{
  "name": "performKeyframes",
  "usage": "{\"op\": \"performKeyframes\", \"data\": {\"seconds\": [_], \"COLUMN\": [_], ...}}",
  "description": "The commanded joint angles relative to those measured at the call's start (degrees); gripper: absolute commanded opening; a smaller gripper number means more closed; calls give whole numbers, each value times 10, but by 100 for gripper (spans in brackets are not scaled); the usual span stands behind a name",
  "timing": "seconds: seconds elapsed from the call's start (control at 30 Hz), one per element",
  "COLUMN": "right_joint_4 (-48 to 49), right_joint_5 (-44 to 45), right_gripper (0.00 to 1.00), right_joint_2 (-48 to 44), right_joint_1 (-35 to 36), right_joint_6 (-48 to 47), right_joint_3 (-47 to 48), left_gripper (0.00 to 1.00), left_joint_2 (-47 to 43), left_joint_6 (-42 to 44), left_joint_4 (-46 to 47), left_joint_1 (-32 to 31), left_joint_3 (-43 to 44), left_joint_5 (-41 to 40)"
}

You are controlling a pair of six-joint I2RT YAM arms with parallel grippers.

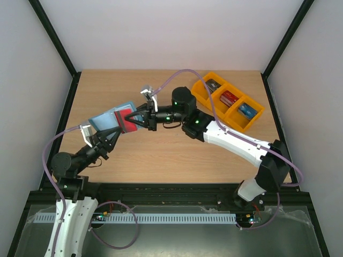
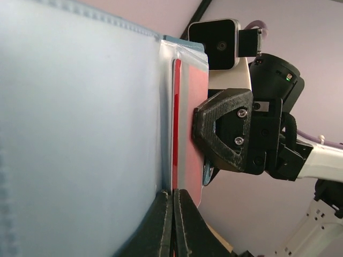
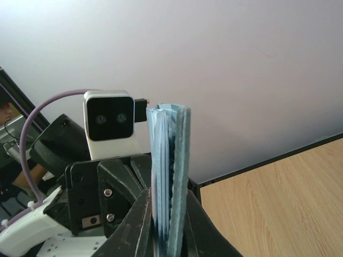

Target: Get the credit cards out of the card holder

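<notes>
The card holder (image 1: 106, 119) is a teal-blue wallet, held open above the table between both grippers. In the left wrist view its light blue inside (image 2: 80, 134) fills the left half. A red credit card (image 1: 127, 120) sits in its clear pocket (image 2: 188, 118). My left gripper (image 1: 121, 129) is shut on the lower edge of the red card (image 2: 175, 160), fingertips together (image 2: 173, 199). My right gripper (image 1: 136, 121) is shut on the card holder's folded side, seen edge-on in the right wrist view (image 3: 170, 160). Its black finger (image 2: 225, 128) presses the pocket.
An orange three-compartment tray (image 1: 206, 92) stands at the back right. It holds a dark grey card (image 1: 213, 84), a red card (image 1: 229, 98) and a blue card (image 1: 247, 111). Black frame posts rise at the table's far corners.
</notes>
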Motion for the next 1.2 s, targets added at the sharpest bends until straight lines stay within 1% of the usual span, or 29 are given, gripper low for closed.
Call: {"op": "performKeyframes", "data": {"seconds": [0.0, 0.07, 0.1, 0.17, 0.2, 0.3, 0.4, 0.47, 0.5, 0.53, 0.63, 0.67, 0.7, 0.73, 0.77, 0.9, 1.07, 1.17], "right_joint_4": [47, 27, 18, 12, 14, 46, 63, 65, 66, 68, 75, 79, 81, 82, 80, 57, -3, -23], "right_joint_5": [-21, -24, -25, -28, -27, -28, -28, -26, -24, -24, -23, -23, -22, -24, -25, -29, -17, -14], "right_gripper": [11, 11, 9, 3, 2, 2, 2, 2, 2, 2, 2, 2, 2, 2, 2, 2, 20, 24], "right_joint_2": [-41, -42, -42, -43, -46, -41, -32, -29, -29, -28, -24, -22, -19, -16, -13, -15, -40, -57], "right_joint_1": [-4, -12, -15, -19, -20, -16, -6, -1, 1, 2, 7, 9, 10, 10, 10, 8, 0, -2], "right_joint_6": [-1, -9, -12, -14, -12, 16, 22, 22, 22, 23, 25, 26, 27, 28, 27, 10, -15, -25], "right_joint_3": [-37, -28, -24, -20, -21, -27, -28, -23, -23, -21, -19, -18, -17, -15, -13, -6, -22, -41], "left_gripper": [2, 3, 2, 2, 2, 2, 2, 14, 18, 21, 24, 23, 17, 9, 3, 2, 2, 2], "left_joint_2": [-5, -3, -1, -2, -2, 6, 25, 30, 30, 28, 25, 26, 28, 29, 31, 29, 15, -10], "left_joint_6": [19, 25, 27, 26, 24, 15, 12, 10, 10, 10, 8, 8, 9, 11, 13, 6, -21, -17], "left_joint_4": [-7, -8, -8, -7, -4, 27, 30, 27, 22, 20, 24, 28, 32, 37, 42, 52, 35, 15], "left_joint_1": [-4, -3, -3, -1, 0, 0, 0, 0, -1, -1, -4, -6, -8, -9, -10, -12, -10, -4], "left_joint_3": [22, 22, 22, 23, 22, 10, 3, 2, 2, 0, -9, -12, -14, -15, -16, -8, -5, -1], "left_joint_5": [10, 10, 10, 12, 16, 47, 47, 47, 44, 42, 41, 43, 44, 46, 48, 64, 42, 34]}}
